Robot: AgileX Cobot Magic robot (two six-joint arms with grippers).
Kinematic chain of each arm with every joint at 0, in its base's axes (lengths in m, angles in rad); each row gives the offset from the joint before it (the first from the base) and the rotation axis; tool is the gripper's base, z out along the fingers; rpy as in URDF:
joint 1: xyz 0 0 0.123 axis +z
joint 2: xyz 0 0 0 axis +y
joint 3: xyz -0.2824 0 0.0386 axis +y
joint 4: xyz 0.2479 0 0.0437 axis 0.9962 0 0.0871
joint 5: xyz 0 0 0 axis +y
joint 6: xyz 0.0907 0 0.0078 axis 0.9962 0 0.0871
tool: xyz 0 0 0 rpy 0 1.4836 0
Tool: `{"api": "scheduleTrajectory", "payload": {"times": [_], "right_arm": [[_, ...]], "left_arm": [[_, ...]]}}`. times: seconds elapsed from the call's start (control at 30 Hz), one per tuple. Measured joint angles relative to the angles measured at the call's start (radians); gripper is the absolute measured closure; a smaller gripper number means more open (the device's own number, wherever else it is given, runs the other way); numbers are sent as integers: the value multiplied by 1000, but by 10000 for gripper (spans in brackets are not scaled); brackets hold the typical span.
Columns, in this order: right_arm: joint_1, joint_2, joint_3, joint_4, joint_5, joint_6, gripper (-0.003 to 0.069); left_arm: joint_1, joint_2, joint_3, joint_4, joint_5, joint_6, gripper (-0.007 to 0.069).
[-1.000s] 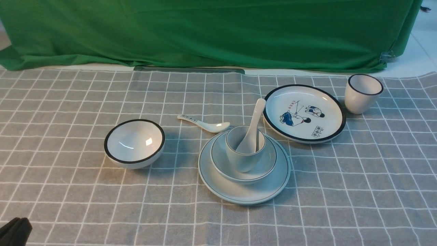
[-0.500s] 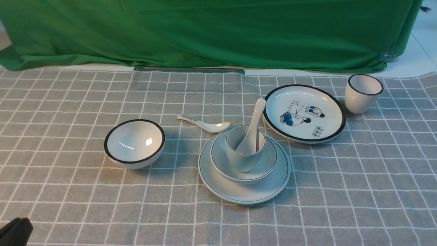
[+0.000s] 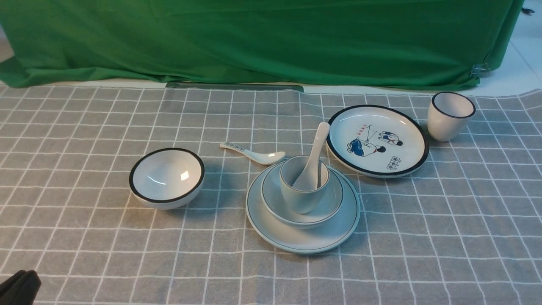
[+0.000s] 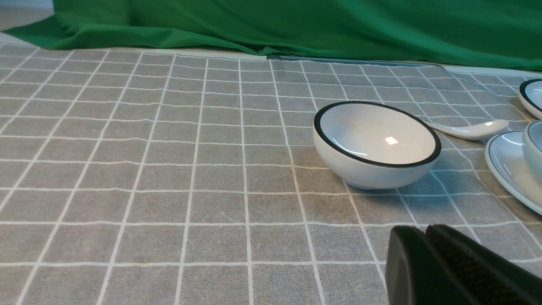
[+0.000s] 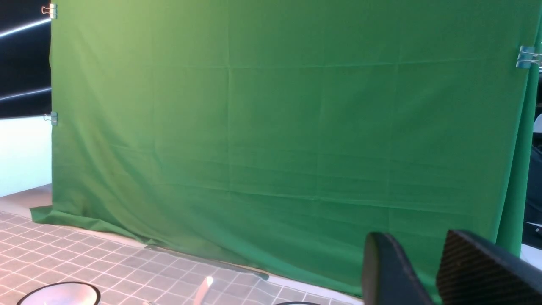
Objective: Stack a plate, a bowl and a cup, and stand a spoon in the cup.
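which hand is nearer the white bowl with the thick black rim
Left. The left hand sits low, just short of the white black-rimmed bowl; the right hand is raised, facing the green backdrop.

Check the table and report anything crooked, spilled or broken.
Nothing stands out. The pale grey cup sits in the thin-rimmed pale bowl on the large plain plate, and the glossy white ceramic spoon leans in the cup. No spills or chips show.
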Motion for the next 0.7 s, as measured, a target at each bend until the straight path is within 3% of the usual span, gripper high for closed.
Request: {"api": "scheduleTrajectory", "payload": {"times": [0.17,0.27,0.4,0.7], "right_arm": [[0,0,0,13,-3,1,418],[0,0,4,86,-31,-10,418],[0,5,22,249,-86,-130,418],[-5,22,38,286,-61,-175,418]], "left_arm": [[0,0,0,0,0,0,607],[0,0,0,0,0,0,607],[0,0,0,0,0,0,607],[0,0,0,4,0,0,607]]}}
